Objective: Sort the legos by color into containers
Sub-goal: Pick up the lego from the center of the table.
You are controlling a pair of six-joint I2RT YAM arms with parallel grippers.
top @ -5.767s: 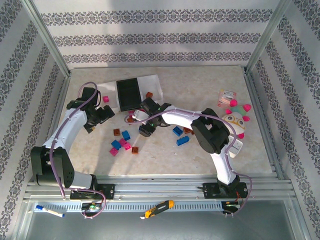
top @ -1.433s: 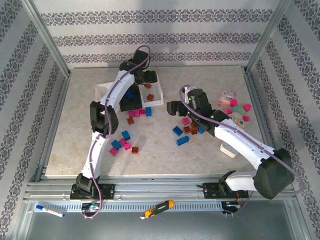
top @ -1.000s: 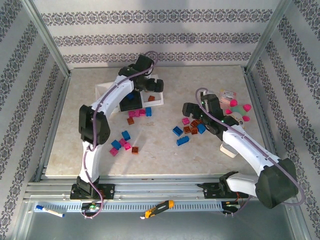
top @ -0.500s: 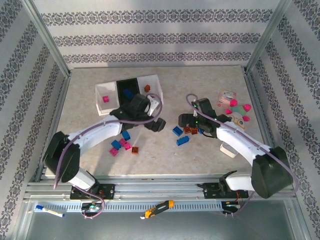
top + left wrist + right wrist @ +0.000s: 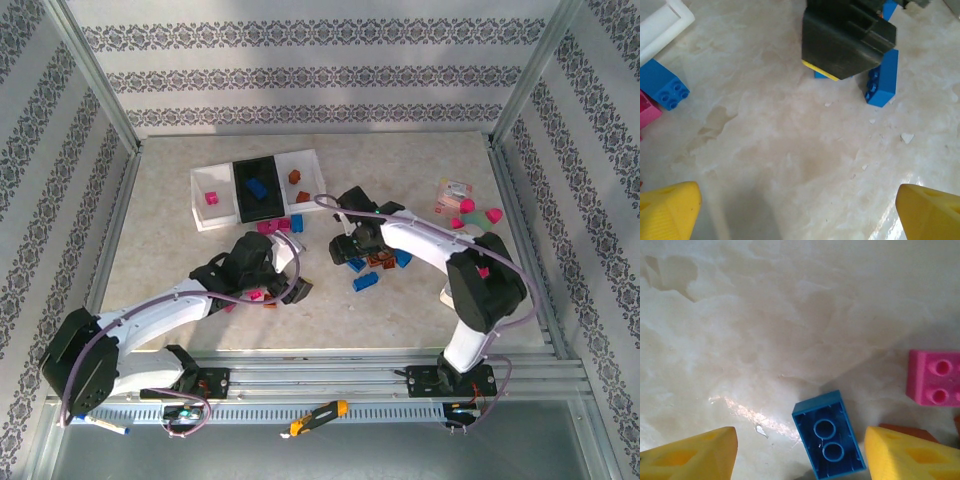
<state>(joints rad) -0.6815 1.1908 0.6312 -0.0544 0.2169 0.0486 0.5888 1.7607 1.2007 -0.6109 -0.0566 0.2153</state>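
Three containers stand in a row at the back left: a white tray [image 5: 203,180] with a pink lego [image 5: 211,197], a black tray [image 5: 243,203] with a blue lego [image 5: 258,187], and a white tray [image 5: 312,170] with two brown legos [image 5: 296,177]. Loose legos lie mid-table. My right gripper [image 5: 347,252] [image 5: 800,440] hangs low and open around an upside-down blue lego [image 5: 830,450], its fingers [image 5: 690,455] clear of it; a pink lego [image 5: 934,377] lies just beyond. Over bare table, my left gripper [image 5: 293,287] [image 5: 800,215] stands wide open with nothing between its fingers.
A pink-and-teal plush toy [image 5: 478,218] and a small packet [image 5: 453,192] sit at the right. Ahead of the left gripper are a blue lego [image 5: 882,77] by the right gripper's black body [image 5: 847,40], and another blue lego [image 5: 662,85] near a tray corner [image 5: 665,25].
My left arm has swung back from beside the trays to the front middle of the table. My right gripper has shifted left over the blue lego, its jaws narrowing.
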